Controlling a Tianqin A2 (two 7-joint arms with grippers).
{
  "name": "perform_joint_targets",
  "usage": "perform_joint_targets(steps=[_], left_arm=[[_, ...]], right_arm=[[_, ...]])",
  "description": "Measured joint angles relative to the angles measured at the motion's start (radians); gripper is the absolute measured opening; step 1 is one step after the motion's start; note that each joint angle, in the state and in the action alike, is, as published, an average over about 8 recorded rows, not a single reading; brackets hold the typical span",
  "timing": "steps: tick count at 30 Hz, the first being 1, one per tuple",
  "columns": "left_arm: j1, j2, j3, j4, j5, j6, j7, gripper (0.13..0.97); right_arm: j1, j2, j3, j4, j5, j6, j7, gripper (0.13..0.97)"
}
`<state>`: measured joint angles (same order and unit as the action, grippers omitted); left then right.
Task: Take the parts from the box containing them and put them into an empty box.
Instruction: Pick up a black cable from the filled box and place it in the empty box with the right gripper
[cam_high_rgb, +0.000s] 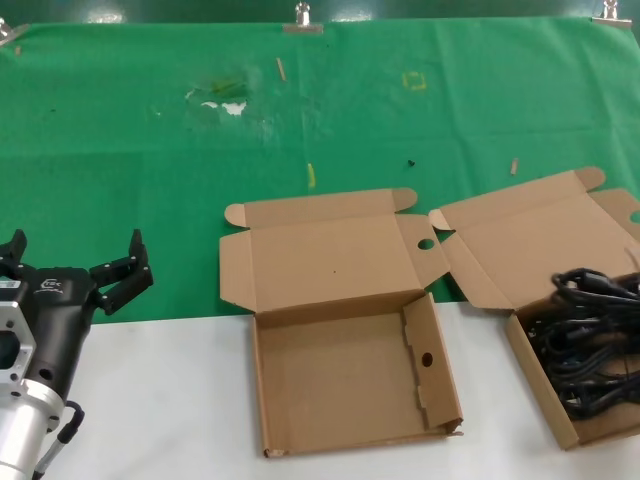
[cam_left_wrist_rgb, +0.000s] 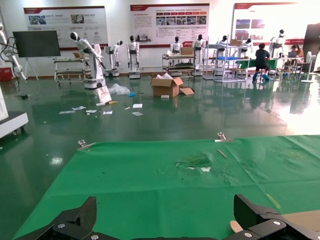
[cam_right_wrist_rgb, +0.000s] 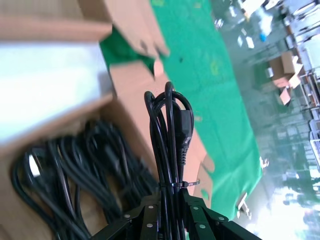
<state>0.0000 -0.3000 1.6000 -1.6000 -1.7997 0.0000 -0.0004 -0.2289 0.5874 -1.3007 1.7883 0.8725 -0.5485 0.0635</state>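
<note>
Right gripper (cam_right_wrist_rgb: 167, 212) pinching cord bundle (cam_right_wrist_rgb: 170, 145), apparently above cord box (cam_high_rgb: 560, 400).

The box of cords (cam_high_rgb: 590, 330) runs off the head view's right edge, its right side unseen. In the right wrist view, the cord pile (cam_right_wrist_rgb: 75, 175) is blurred. The left arm (cam_high_rgb: 30, 380) is cut off at the near-left edge.

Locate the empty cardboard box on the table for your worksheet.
In the head view, the empty box sits open at the centre of the table, lid back over the green cloth. The box holding black power cords lies to its right, the left gripper at far left.
</note>
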Motion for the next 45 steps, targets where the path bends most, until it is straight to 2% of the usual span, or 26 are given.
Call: perform_joint_targets(steps=[6, 12, 19, 25, 40, 45], left_arm=[[0.0, 0.0, 0.0, 0.0, 0.0, 0.0, 0.0, 0.966], [0.0, 0.0, 0.0, 0.0, 0.0, 0.0, 0.0, 0.966], [0.0, 0.0, 0.0, 0.0, 0.0, 0.0, 0.0, 0.966], [0.0, 0.0, 0.0, 0.0, 0.0, 0.0, 0.0, 0.966], [0.0, 0.0, 0.0, 0.0, 0.0, 0.0, 0.0, 0.966], [0.0, 0.0, 0.0, 0.0, 0.0, 0.0, 0.0, 0.966]], right_arm=[[-0.076, -0.058, -0.021, 0.124, 0.055, -0.009, 0.021, 0.203], [-0.106, -0.128, -0.135, 0.189, 0.101, 0.012, -0.007, 0.203], [-0.068, -0.215, -0.299, 0.168, 0.099, 0.046, -0.082, 0.203], [-0.009, -0.273, -0.386, 0.098, 0.08, 0.053, -0.118, 0.203], [0.04, -0.302, -0.427, 0.041, 0.073, 0.049, -0.126, 0.204], [0.04, -0.302, -0.427, 0.041, 0.073, 0.049, -0.126, 0.246]])
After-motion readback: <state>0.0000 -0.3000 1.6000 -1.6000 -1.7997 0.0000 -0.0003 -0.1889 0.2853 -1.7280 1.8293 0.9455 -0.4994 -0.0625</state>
